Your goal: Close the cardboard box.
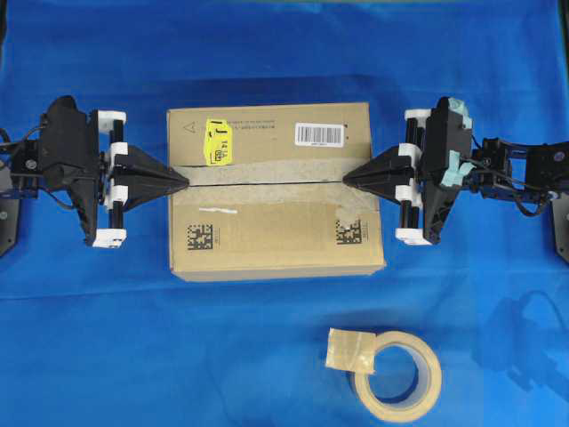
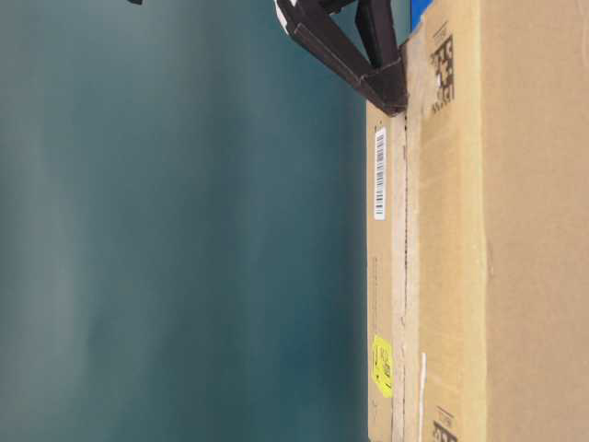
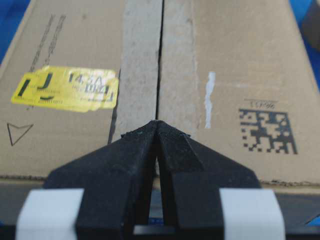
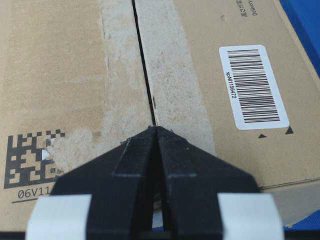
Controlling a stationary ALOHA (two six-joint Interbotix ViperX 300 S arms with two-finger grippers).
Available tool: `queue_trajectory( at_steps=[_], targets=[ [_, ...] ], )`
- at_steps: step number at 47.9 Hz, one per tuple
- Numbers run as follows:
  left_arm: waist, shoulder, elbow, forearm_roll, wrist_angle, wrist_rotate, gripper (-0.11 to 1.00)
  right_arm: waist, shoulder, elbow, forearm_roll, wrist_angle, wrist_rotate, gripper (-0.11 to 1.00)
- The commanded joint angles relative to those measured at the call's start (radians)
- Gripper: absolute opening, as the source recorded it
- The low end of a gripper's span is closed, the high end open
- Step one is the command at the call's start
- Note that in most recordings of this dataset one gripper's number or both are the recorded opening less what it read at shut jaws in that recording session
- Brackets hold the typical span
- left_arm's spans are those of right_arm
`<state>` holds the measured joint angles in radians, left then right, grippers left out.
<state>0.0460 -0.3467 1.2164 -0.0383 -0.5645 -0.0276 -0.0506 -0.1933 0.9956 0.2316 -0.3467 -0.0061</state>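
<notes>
— What sort of place? 
— Looks like a robotics lab bench: blue cloth (image 1: 267, 356) spread across the whole frame, two black arms mounted at left and right edges. 
— Anything else? 
— Cardboard box (image 1: 276, 240) at centre, tape roll (image 1: 397, 376) at lower right, plain teal backdrop (image 2: 184, 221) in the table-level view.

The cardboard box (image 1: 276, 191) is lying on the counter (image 1: 89, 338) between the two pincers, the left pincer (image 1: 184, 181) pointing at one end of its centre seam and the right pincer (image 1: 347, 179) pointing at the other end, each tip sitting over the box's top edge. The tape roll (image 1: 397, 375) is lying nearer the right pincer, well apart from it and just off the box's long side.
</notes>
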Motion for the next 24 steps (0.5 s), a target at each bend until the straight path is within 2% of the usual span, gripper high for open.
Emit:
queue_trajectory(
  at_steps=[1,24],
  targets=[
    [0.006,0.009,-0.009,-0.003,-0.012,0.003,0.00,-0.008,-0.005,-0.012,0.003,-0.006,0.000,0.00],
    [0.011,0.052,-0.008,-0.003,-0.038,0.002,0.00,-0.008,-0.005,-0.011,0.003,-0.009,0.000,0.00]
  ],
)
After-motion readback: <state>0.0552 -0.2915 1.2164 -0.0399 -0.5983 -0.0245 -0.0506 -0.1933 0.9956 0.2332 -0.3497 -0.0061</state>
